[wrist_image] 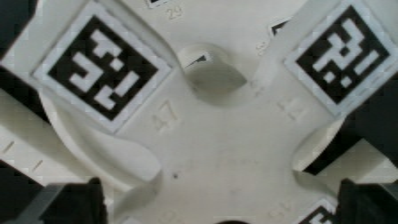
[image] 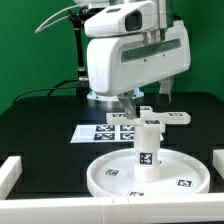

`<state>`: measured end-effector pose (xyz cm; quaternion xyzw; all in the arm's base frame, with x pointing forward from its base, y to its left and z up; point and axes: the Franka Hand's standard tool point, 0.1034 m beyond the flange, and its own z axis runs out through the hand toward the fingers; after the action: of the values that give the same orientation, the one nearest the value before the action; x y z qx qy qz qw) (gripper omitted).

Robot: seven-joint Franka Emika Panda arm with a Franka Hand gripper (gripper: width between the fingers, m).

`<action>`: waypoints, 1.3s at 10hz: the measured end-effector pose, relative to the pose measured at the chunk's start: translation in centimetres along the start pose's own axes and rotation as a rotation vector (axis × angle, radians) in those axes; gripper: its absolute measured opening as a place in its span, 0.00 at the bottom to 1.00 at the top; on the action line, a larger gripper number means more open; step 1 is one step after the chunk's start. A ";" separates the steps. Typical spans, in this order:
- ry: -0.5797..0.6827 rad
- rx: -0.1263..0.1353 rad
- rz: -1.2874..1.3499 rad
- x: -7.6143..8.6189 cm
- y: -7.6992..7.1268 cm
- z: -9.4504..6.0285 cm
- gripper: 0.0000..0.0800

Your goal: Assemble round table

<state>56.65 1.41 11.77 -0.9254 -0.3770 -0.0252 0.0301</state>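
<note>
- Green wall [image: 40,50] behind the table, flat colour, evenly lit.
- Black table [image: 40,125] top, matte.
- White rail [image: 10,175] along the table's near edge at the exterior view's left; another white rail [image: 216,165] at the table's right side.
- Marker board [image: 100,131] lies flat near the table's middle.
- Black cables [image: 72,40] hang in front of the wall.

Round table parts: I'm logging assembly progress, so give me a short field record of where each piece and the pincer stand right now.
disc: round rimmed disc lies flat on the black table
post: short post stands upright on the disc's middle
foot piece: cross-shaped foot piece sits on top of the post
pincer: pincer open, above the foot piece, holding nothing
marker board: marker board lies flat near the foot piece
</note>
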 end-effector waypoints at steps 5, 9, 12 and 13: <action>-0.016 0.012 0.012 -0.8 0.2 1.2 0.81; -0.021 0.016 0.015 -1.0 0.1 1.5 0.67; -0.022 0.017 0.018 -1.0 0.1 1.5 0.55; -0.022 0.017 0.050 -1.0 0.1 1.5 0.55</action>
<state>56.04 0.76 10.21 -0.9344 -0.3544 -0.0109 0.0344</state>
